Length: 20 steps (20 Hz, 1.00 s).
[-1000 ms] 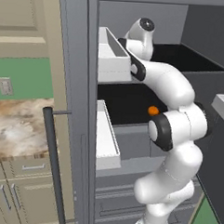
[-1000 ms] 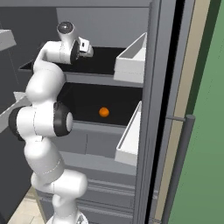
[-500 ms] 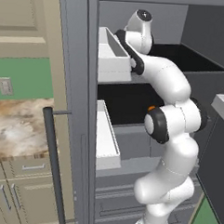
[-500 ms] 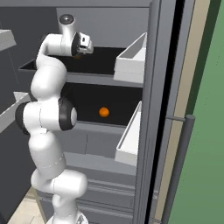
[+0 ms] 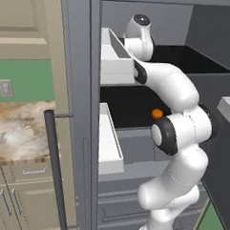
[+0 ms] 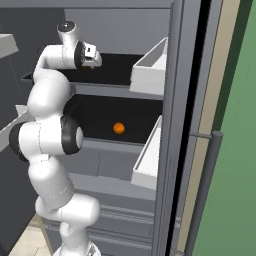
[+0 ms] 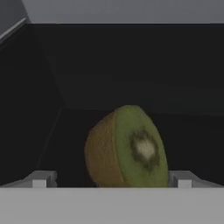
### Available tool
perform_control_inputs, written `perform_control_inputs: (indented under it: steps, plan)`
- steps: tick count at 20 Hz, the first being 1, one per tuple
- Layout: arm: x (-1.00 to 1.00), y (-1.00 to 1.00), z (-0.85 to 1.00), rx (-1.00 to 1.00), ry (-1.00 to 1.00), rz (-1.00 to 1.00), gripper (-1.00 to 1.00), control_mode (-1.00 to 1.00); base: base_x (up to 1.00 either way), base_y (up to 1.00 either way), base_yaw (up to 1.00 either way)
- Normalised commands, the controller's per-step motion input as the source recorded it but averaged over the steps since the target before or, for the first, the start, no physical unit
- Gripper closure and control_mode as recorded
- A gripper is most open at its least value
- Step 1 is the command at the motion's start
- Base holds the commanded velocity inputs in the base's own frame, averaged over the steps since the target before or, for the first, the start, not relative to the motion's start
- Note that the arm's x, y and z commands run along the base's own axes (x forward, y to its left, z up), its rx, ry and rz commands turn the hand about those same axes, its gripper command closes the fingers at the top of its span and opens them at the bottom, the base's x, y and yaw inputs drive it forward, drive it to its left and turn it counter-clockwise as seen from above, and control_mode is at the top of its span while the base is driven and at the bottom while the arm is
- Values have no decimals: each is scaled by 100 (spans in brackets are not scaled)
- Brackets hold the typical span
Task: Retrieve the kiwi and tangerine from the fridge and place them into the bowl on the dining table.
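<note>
I find no brand, label or legible writing on any surface. The kiwi (image 7: 127, 148) is a halved fruit: fuzzy brown skin on its left side, a flat green cut face with a pale core and dark seeds turned toward my right in the hand view. It sits on the dark upper shelf of the fridge (image 5: 75, 86), directly ahead of the gripper (image 7: 112, 179), whose two pale finger tips (image 7: 40, 179) stand spread, one to each side of the fruit; I cannot tell whether they touch it. In the right base view the gripper (image 6: 92, 54) is at the front of that upper shelf.

The tangerine (image 6: 118, 128) is a small, smooth, bright orange ball resting on the dark shelf below, well apart from the gripper; from the left base view the tangerine (image 5: 157, 114) shows just beside the arm's dark elbow joint.

The fridge is matte slate grey with a black interior. White, box-shaped door bins (image 5: 114, 59) hang on the open door, and a long dark bar handle (image 5: 55, 171) runs vertically. Left of the fridge I see a brown-beige marbled countertop (image 5: 18, 135) over beige cabinets (image 5: 21, 205).
</note>
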Motion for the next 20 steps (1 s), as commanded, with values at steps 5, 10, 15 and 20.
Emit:
perform_control_inputs:
  steps: [5,10,15,20]
  plan:
    - [21,0,-9,0,0,-1,-100,-100,0,0,0]
    - [26,-2,0,0,0,-2,-100,-100,0,0,0]
    - [7,-5,0,0,0,-3,-100,-100,0,0,0]
    - [0,-12,0,-2,-1,-4,-100,-100,0,0,0]
